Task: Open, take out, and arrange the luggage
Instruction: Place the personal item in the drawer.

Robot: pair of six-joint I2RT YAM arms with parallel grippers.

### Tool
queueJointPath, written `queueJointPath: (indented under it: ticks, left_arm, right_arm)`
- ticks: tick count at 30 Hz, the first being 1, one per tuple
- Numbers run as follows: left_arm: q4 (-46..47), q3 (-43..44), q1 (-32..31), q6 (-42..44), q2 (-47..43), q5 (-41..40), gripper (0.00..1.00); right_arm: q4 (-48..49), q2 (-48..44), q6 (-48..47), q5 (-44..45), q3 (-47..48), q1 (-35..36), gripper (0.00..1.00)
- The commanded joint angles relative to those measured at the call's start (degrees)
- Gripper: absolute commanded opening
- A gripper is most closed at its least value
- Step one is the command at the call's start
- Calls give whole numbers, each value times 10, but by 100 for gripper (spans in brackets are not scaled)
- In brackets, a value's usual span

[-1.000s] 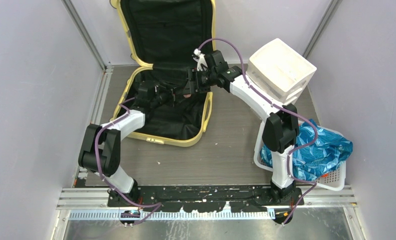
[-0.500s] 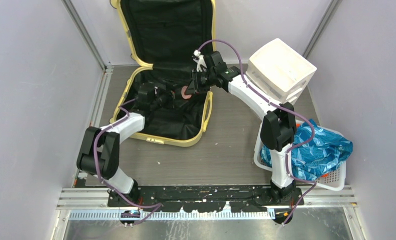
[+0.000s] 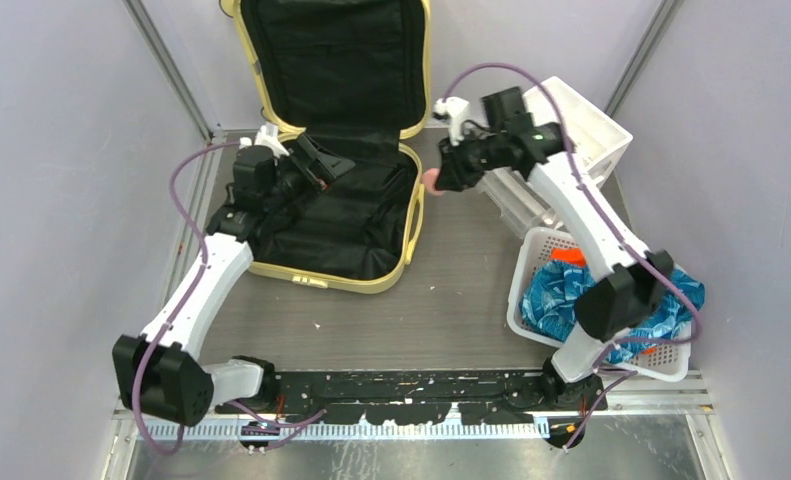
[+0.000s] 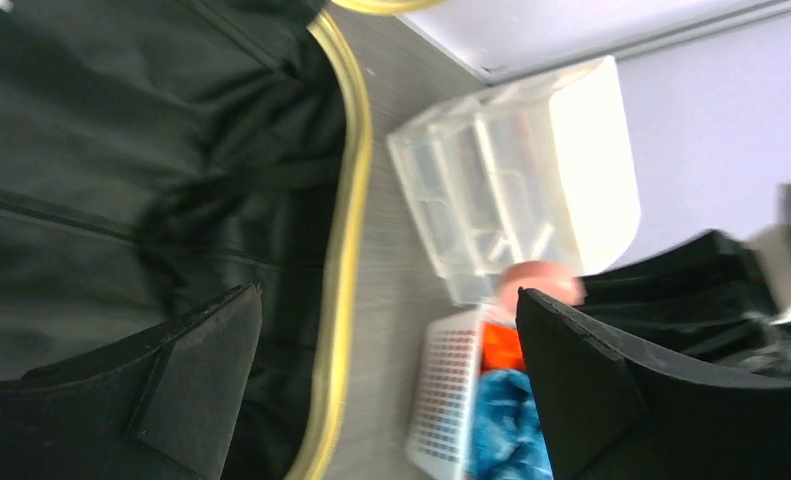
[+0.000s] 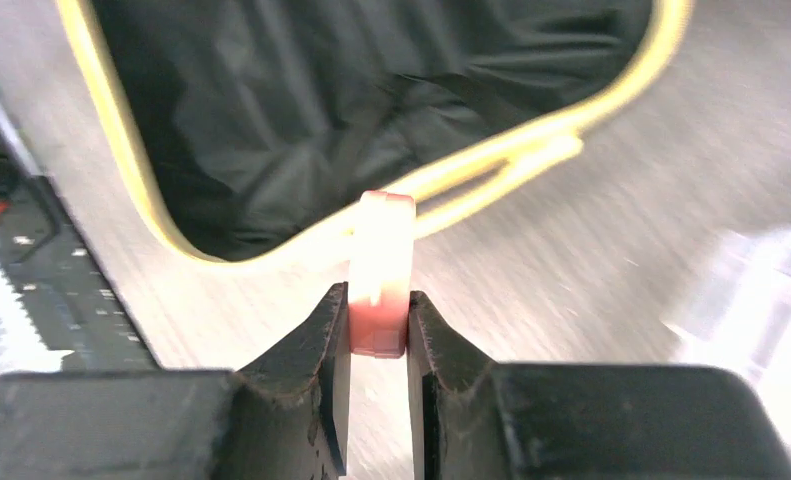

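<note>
Right claw [image 3: 439, 178] clamped tight on a pink piece [image 5: 381, 255], hanging just off the right rim of the suitcase [image 3: 321, 240]. Left claw [image 3: 316, 163] spread wide over its left side. Suitcase lies open on the table [image 3: 451, 290], lid [image 3: 331, 60] upright.

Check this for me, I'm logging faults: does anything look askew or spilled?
The drawer bin by the back right corner sits turned at an angle, and the blue bag bulges over the basket rim. Nothing looks spilled or broken.
</note>
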Motion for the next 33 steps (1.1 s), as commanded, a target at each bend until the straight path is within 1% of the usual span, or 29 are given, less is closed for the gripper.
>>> queueJointPath:
  ticks: [1, 3, 5, 7, 10, 13, 16, 18, 20, 22, 23, 26, 28, 29, 30, 33]
  left_arm:
    - [-113, 30, 8, 201, -50, -102, 100]
    - [-121, 32, 8, 247, -65, -136, 100]
    - [-121, 29, 9, 266, -75, -158, 100]
    - [-107, 19, 11, 277, -78, -153, 100]
    - [-94, 9, 12, 270, -69, -135, 100]
    - [-92, 4, 13, 257, -56, -113, 100]
    - [-91, -1, 13, 248, -51, -101, 100]
    - [-89, -5, 13, 247, -53, -96, 100]
    - [-91, -10, 13, 245, -58, -96, 100]
    - [-93, -16, 13, 244, -65, -99, 100]
    - [-94, -20, 13, 245, -69, -100, 100]
    - [-95, -28, 15, 244, -78, -107, 100]
    - [-95, -33, 16, 242, -82, -108, 100]
    - [-95, -32, 16, 242, -83, -107, 100]
    - [-95, -32, 17, 241, -82, -107, 100]
    - [-95, -29, 18, 241, -80, -104, 100]
  right_arm:
    - [-35, -74, -97, 78, -51, -86, 4]
    - [-15, -95, -94, 134, -97, -119, 5]
    - [14, -113, -90, 201, -138, -138, 7]
    - [50, -126, -79, 264, -175, -147, 8]
    - [99, -129, -68, 349, -209, -157, 8]
    - [130, -114, -54, 393, -211, -164, 9]
    - [136, -88, -54, 420, -200, -166, 12]
    - [136, -70, -55, 423, -191, -165, 20]
    - [127, -55, -54, 419, -182, -165, 31]
    - [118, -44, -49, 405, -176, -164, 38]
    - [117, -41, -46, 399, -175, -165, 41]
    - [112, -37, -40, 383, -174, -164, 55]
    - [102, -43, -38, 357, -169, -165, 63]
    - [93, -48, -36, 334, -166, -165, 66]
    - [86, -53, -37, 320, -162, -165, 66]
    - [55, -74, -50, 239, -151, -165, 66]
